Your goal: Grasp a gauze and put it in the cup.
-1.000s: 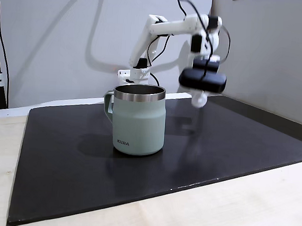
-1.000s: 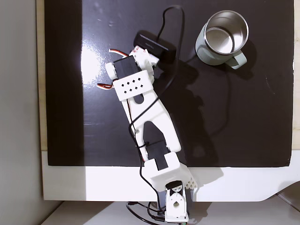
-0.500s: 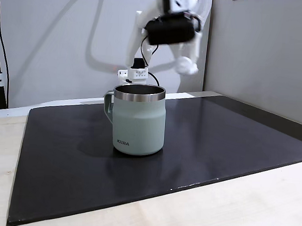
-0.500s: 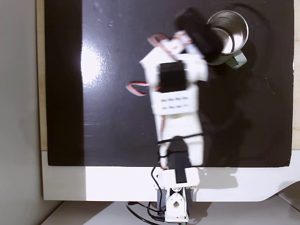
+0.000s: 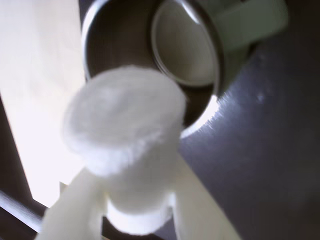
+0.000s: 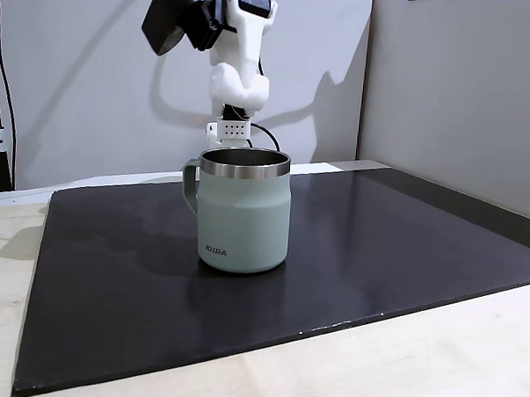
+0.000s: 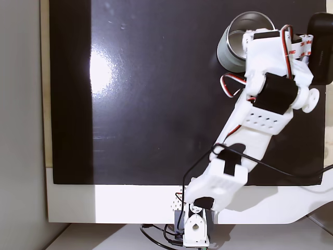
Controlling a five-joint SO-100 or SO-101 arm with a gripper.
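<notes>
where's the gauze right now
In the wrist view the gauze sits between the gripper fingers, held in the air just short of the cup mouth.

**Setting: matte black mat on pale wooden table, plain grey walls**

A large matte black rectangular mat (image 6: 377,247) covers most of a pale light-wood tabletop (image 6: 399,363); bare wood shows along the near edge and at the left in a fixed view. A white board (image 7: 104,203) borders the mat's far side, seen at the bottom of a fixed view from above. Behind stands a plain light-grey wall (image 6: 85,85), carrying soft curved shadows. A second grey wall panel (image 6: 463,93) stands on the right, meeting the first at a vertical edge. A bright glare patch (image 7: 101,73) lies on the mat.
</notes>
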